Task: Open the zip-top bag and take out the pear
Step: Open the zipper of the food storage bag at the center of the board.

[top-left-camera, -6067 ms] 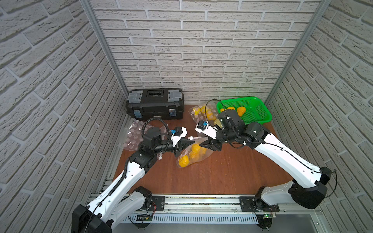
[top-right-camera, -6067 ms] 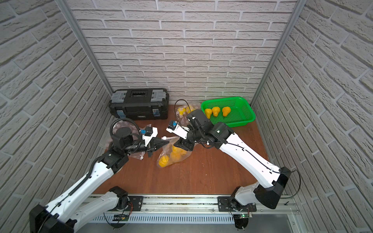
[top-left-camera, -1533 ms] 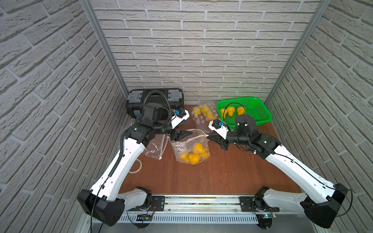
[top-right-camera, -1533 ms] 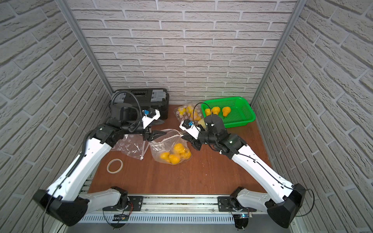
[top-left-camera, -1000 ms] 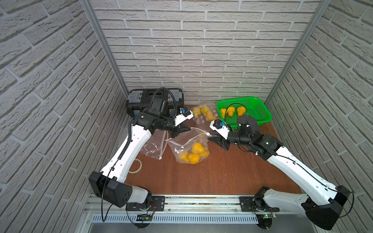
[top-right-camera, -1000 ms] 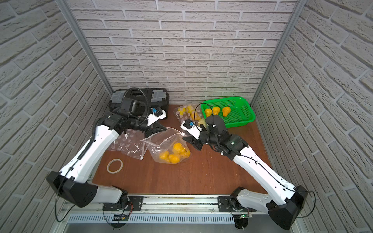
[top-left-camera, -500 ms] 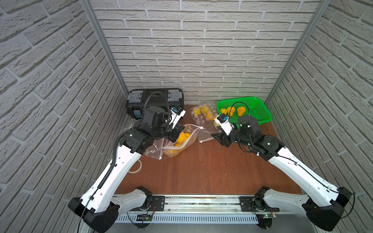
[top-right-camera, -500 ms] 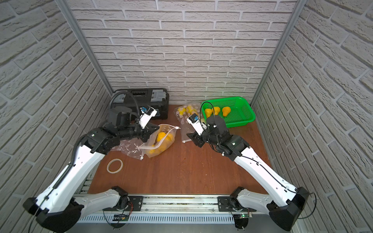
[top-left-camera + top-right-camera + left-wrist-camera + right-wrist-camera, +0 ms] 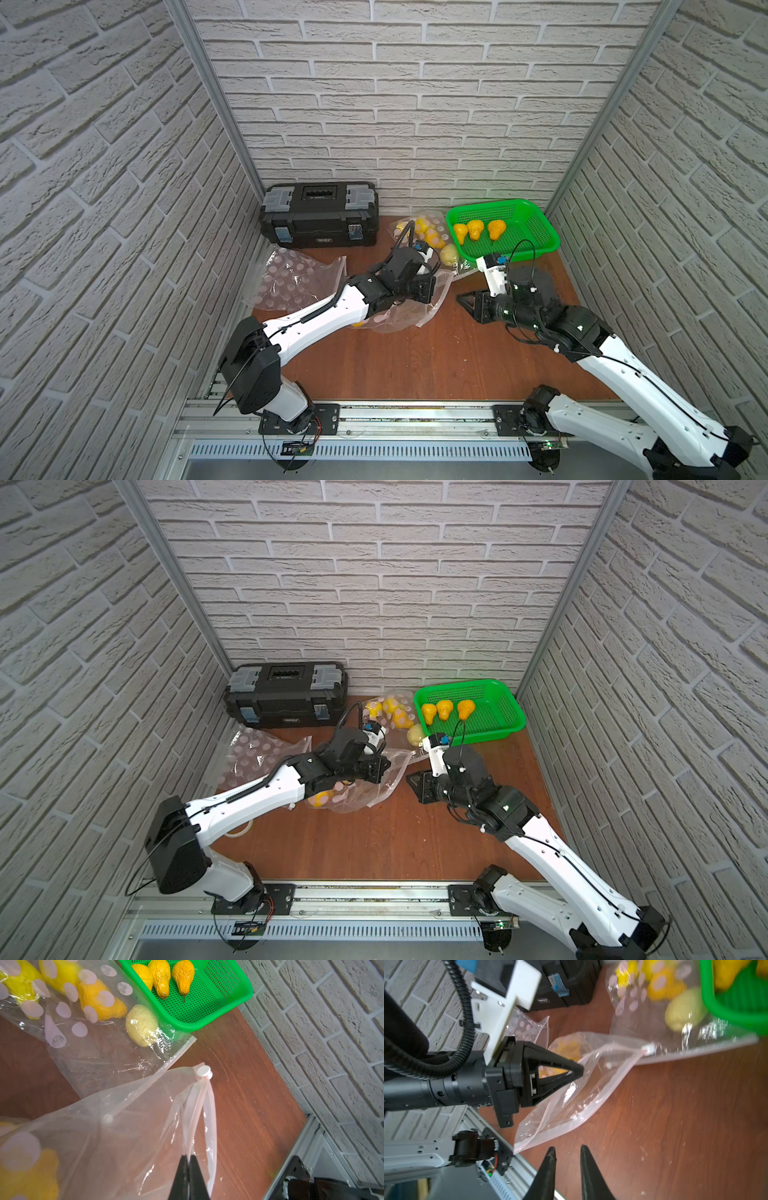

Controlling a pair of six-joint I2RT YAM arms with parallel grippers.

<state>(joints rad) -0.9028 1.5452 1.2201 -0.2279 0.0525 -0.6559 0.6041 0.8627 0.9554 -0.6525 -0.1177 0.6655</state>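
The clear zip-top bag (image 9: 401, 318) (image 9: 376, 789) lies mid-table with its mouth agape. Its white slider (image 9: 203, 1072) sits at one end of the zip. Yellow pears (image 9: 322, 800) (image 9: 31, 1178) show through the plastic, partly hidden under the left arm. My left gripper (image 9: 432, 286) (image 9: 384, 766) (image 9: 188, 1156) is shut on one lip of the bag's mouth. My right gripper (image 9: 461, 299) (image 9: 411, 781) (image 9: 568, 1149) hovers well above the table just beside the bag's corner (image 9: 525, 1142). Its jaws stand a narrow gap apart with nothing between them.
A green basket (image 9: 536, 237) with three pears stands at the back right. Against it leans another dotted bag (image 9: 424, 232) of yellow fruit. A black toolbox (image 9: 320, 216) is at the back left, with an empty dotted bag (image 9: 291, 278) in front of it.
My left gripper has carried the bag's lip rightward toward the right arm. The right gripper's jaws have narrowed and it has dropped slightly nearer the table.
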